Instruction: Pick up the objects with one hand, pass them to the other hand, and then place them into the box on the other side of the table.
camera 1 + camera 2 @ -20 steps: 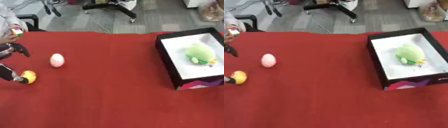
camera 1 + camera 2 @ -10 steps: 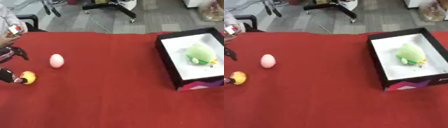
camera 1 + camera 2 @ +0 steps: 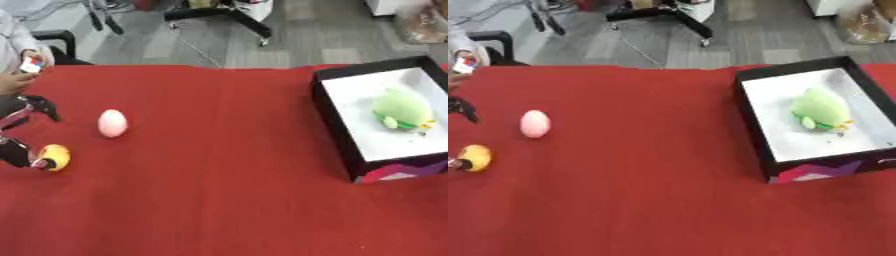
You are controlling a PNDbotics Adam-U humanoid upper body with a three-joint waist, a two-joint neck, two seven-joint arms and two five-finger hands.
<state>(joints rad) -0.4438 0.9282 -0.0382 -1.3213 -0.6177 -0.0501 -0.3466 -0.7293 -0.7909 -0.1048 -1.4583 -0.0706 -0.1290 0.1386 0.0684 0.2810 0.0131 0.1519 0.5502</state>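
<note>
A pink egg lies on the red table at the left. A small yellow ball-like thing lies nearer the left edge. My left hand comes in from the left edge, its dark fingers spread apart; the lower one touches the yellow thing and an upper finger points toward the egg. At the right stands a black box with a white inside, and a green plush toy lies in it. My right hand shows in no view.
The table's far edge runs across the top, with a grey floor and a black chair base beyond it. The box's near corner carries a purple and white pattern.
The whole picture has shifted slightly; the egg, the yellow thing and the box have not visibly moved; my left hand has moved slightly down.
</note>
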